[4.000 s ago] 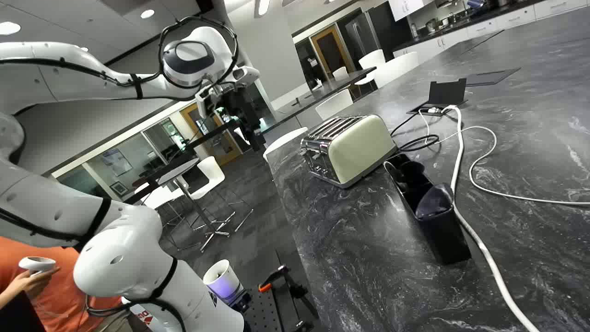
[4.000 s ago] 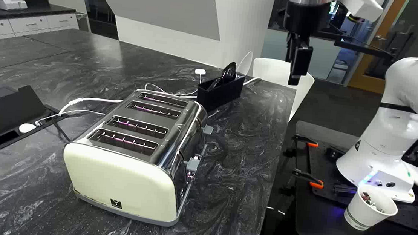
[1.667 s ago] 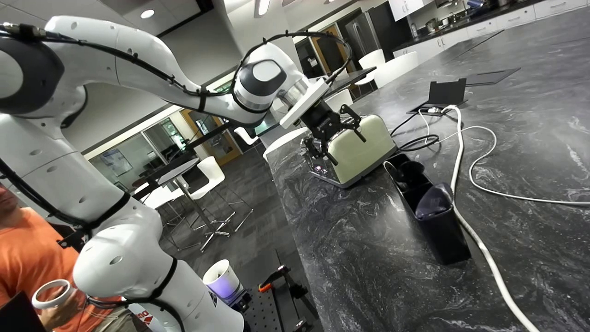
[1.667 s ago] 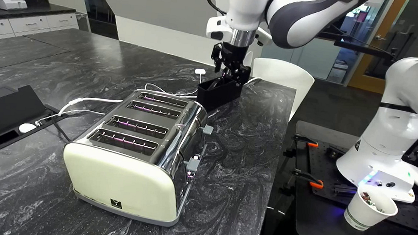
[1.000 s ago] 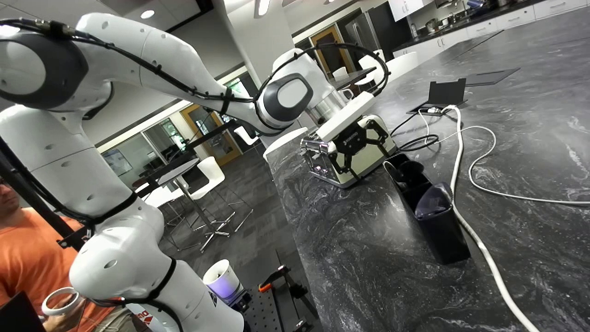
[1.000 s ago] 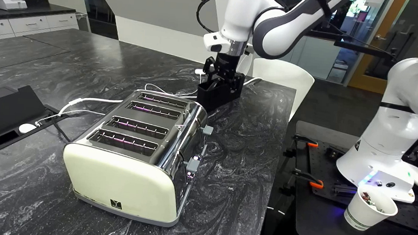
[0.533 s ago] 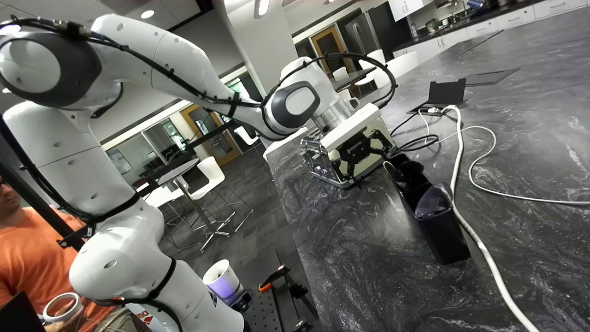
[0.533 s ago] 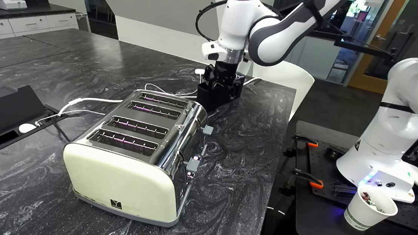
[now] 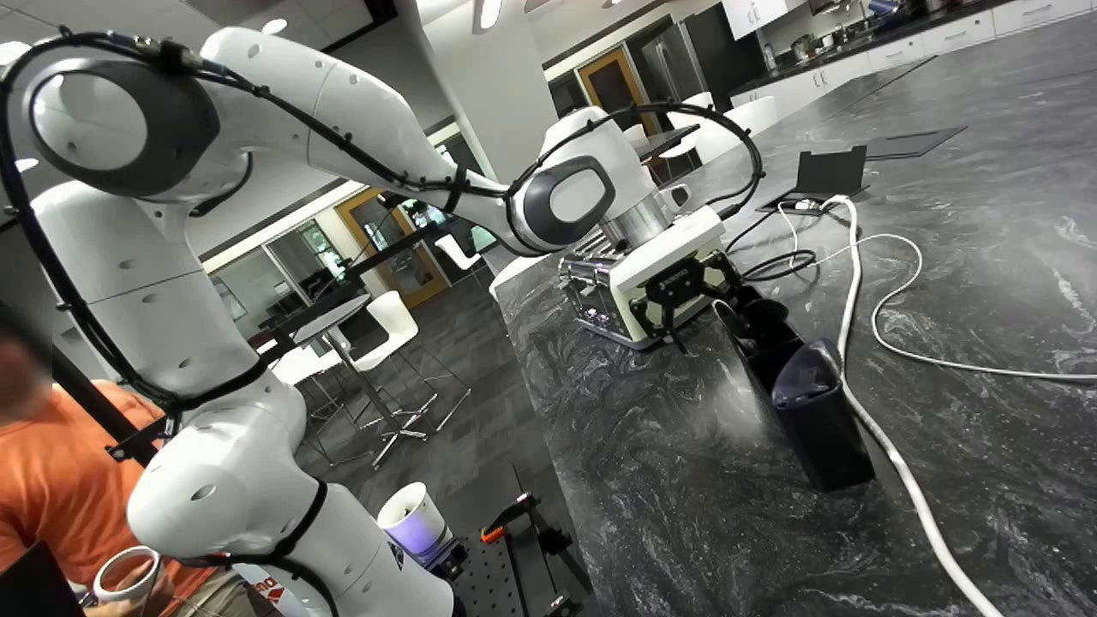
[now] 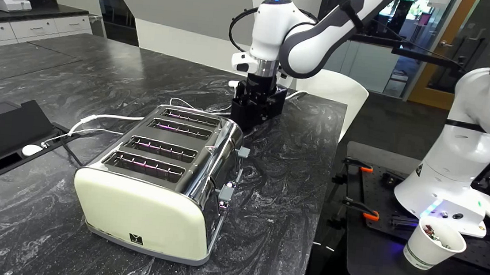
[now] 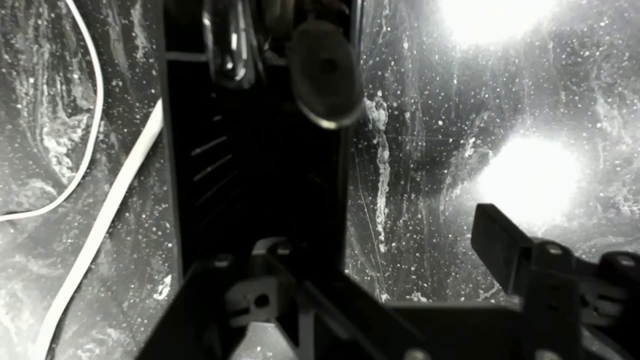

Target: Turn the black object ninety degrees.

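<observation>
One white jointed robot arm (image 9: pixel 360 107) reaches over a dark grey, white-veined tabletop (image 9: pixel 686 488); its black gripper (image 9: pixel 714 323) sits low at the far end of a matte black oblong open-topped box (image 9: pixel 827 446). Box: upright on the tabletop, long side running from near right to far left in an exterior view; dark oval utensil head (image 11: pixel 325 75) visible inside from the wrist view.

Jaws: released, spread wide apart. Wrist view puts one jaw across the box's opening and the other outside it, over the tabletop, a long wall of the box lying between them. Whether the first jaw dips into the box or touches it: cannot tell, too dark and blurred.

Neighbours: cream-and-chrome four-slot toaster (image 10: pixel 145 215) near the box, to its far left in an exterior view and partly hidden there by the gripper. Thick white cable (image 9: pixel 913 488) passes along the box's right side; thin white cable (image 9: pixel 986 370) curves farther right. Black flip-lid outlet unit (image 10: pixel 7 121) stands open, small round white piece (image 10: pixel 32 150) at its edge.

Off the tabletop: white paper cup (image 10: pixel 428 246), small bits inside, on a black stand (image 10: pixel 375 273) near the arm's base. At left, person in an orange shirt (image 9: pixel 68 480), face blurred, white ring-shaped device (image 9: pixel 124 593) in front of the torso.
</observation>
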You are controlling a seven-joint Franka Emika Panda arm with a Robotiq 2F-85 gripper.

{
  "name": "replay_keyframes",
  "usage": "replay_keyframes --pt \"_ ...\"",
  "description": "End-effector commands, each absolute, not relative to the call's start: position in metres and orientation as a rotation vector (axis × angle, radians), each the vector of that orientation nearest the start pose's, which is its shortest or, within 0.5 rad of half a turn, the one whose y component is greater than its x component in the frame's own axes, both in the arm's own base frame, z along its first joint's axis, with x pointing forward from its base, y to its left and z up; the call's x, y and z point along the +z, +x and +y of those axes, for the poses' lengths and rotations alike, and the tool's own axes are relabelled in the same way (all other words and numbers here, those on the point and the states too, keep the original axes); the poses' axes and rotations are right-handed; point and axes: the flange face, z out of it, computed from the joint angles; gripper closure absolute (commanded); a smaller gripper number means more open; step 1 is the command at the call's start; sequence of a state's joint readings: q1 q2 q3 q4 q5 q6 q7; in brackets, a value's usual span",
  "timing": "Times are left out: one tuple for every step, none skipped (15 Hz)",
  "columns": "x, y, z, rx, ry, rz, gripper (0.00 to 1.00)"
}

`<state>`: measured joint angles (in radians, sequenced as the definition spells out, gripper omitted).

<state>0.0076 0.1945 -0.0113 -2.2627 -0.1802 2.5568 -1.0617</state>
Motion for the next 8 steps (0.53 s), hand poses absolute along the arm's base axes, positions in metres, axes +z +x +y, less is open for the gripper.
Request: replay_keyframes --pt "0.287 0.562 -0.002 -0.069 -2.755 -1.787 0.47" --pt "0.288 0.565 -0.003 -0.070 -2.764 -1.784 0.56" --pt "0.289 0.567 -0.004 -0.072 -2.777 -1.772 0.63" --pt "0.291 0.569 -0.004 -0.076 -2.783 -1.769 0.71" --pt "0.293 0.571 -0.004 -0.079 -2.792 -1.761 0.78" --pt "0.295 0.573 -0.005 -0.082 -2.797 -1.762 0.84" --pt "0.297 0.574 -0.005 -0.084 -2.802 -1.765 0.93" --pt "0.298 0.575 -0.006 -0.087 -2.803 -1.768 0.99"
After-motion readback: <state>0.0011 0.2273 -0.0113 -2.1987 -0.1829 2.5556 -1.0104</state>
